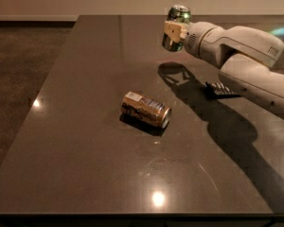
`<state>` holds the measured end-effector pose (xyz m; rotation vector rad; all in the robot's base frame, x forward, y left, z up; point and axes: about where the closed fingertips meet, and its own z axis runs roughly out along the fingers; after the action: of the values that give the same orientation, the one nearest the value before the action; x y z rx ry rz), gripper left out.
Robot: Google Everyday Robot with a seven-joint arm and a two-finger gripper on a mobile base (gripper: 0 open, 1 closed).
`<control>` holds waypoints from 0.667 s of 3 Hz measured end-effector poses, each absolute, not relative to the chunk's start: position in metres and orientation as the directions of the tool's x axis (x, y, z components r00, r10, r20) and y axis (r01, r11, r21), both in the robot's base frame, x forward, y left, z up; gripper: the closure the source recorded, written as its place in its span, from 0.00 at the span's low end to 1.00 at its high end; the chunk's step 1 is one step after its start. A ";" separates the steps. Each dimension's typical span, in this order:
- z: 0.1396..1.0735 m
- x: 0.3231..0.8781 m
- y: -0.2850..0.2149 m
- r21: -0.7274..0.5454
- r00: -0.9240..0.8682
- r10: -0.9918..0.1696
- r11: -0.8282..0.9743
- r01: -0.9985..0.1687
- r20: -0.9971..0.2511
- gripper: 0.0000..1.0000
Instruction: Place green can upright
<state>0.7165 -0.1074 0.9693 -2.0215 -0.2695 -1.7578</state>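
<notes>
The green can (pixel 178 15) is held nearly upright in the air above the far middle of the dark table (pixel 85 150), silver top up. My gripper (pixel 174 32) is shut on the green can around its middle, with a pale finger (pixel 173 30) across its front. The arm reaches in from the right. The can's shadow falls on the table below it.
A gold-brown can (pixel 146 109) lies on its side near the table's middle. A flat dark object (pixel 221 90) lies on the table under the arm. The table's left edge drops to a brown floor (pixel 19 70).
</notes>
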 end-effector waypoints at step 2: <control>0.940 0.713 -0.099 -0.092 0.131 -0.029 -0.862 0.499 0.991 1.00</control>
<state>0.7127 -0.0990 0.9404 -2.0140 -0.4522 -1.7791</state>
